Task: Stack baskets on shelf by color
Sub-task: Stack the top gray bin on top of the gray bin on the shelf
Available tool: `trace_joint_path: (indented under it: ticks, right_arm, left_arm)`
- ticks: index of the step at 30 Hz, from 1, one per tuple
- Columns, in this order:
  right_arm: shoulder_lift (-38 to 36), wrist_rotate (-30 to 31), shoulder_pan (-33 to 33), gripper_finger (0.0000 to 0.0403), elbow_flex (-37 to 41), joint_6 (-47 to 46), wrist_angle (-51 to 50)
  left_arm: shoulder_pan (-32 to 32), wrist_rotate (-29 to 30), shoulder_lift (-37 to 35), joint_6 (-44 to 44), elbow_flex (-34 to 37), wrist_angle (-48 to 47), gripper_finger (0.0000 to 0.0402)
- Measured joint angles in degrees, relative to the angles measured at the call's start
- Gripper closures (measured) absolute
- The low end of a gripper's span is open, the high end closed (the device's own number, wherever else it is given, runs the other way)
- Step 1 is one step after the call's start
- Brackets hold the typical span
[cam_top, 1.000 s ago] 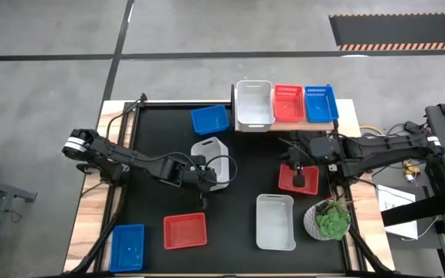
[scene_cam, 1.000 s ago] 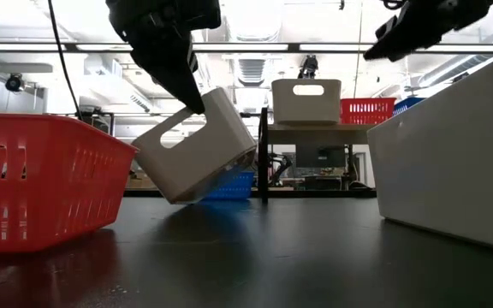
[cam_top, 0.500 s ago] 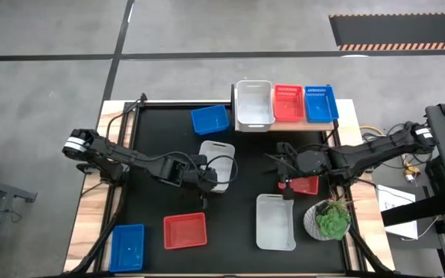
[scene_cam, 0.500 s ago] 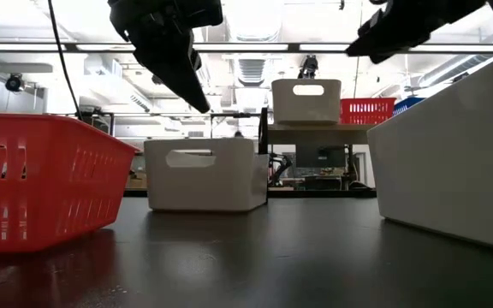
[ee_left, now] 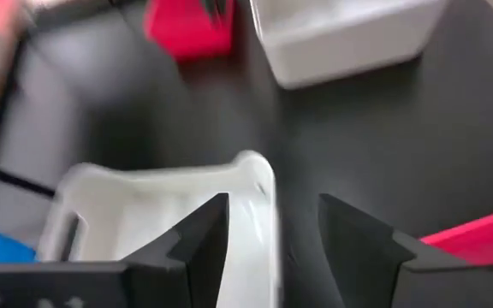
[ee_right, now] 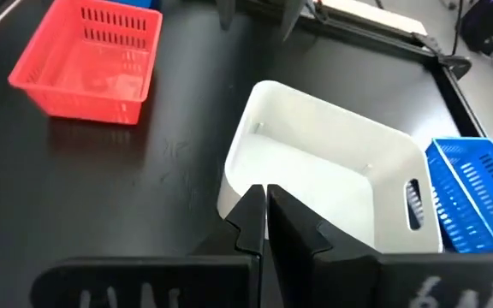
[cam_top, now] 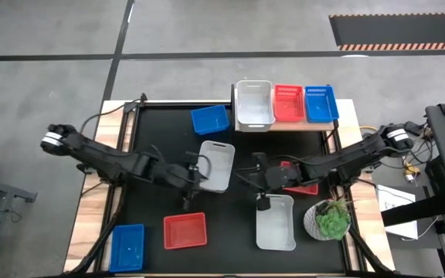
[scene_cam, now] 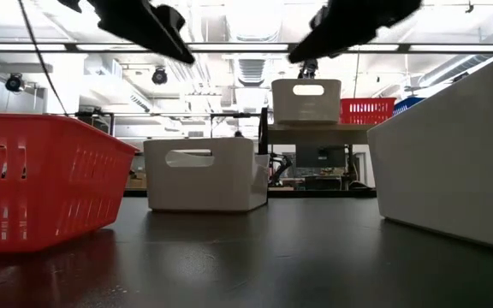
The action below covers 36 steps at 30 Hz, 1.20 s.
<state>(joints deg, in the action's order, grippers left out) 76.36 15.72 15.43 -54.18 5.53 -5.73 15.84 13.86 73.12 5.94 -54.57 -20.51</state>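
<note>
Your left gripper (cam_top: pixel 191 182) has just released the white basket (cam_top: pixel 215 164) upright at frame centre, still off the shelf (cam_top: pixel 284 123).

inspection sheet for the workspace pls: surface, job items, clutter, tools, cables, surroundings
Surface: black tabletop, wood edges.
Job's things: shelf holds one white, one red, one blue basket. Loose: white basket mid-table, white basket, red basket, two blue, another red partly hidden.
Clutter: potted plant.
Grippers: left tool open beside the mid-table white basket, holding nothing; right tool shut, empty.
Cables: black loops along left arm.
Surroundings: grey floor; ceiling lights in low view.
</note>
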Motion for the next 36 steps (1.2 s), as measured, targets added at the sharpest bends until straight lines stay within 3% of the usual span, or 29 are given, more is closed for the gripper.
trace_joint_path:
  ticks: [5, 11, 25, 36]
  right_arm:
    - [6.0, 4.7, -0.1, 0.0393, -6.8, -4.4, -0.3]
    - [13.1, 2.4, -0.1, 0.0359, -15.7, -11.6, -7.9]
    - [29.0, 2.4, -1.2, 0.0217, -31.9, -17.2, -13.8]
    - [36.3, 3.1, -3.0, 0.02, -32.5, -18.6, -12.5]
  left_arm:
    - [-1.3, 1.6, -9.5, 11.1, 6.2, 12.3, 0.0237]
    - [-1.6, 1.7, -17.2, 13.4, 13.4, 20.2, 0.0237]
    - [-1.6, 1.8, -25.6, 17.2, 18.4, 22.5, 0.0237]
    - [-1.6, 1.8, -26.1, 17.2, 18.4, 22.4, 0.0237]
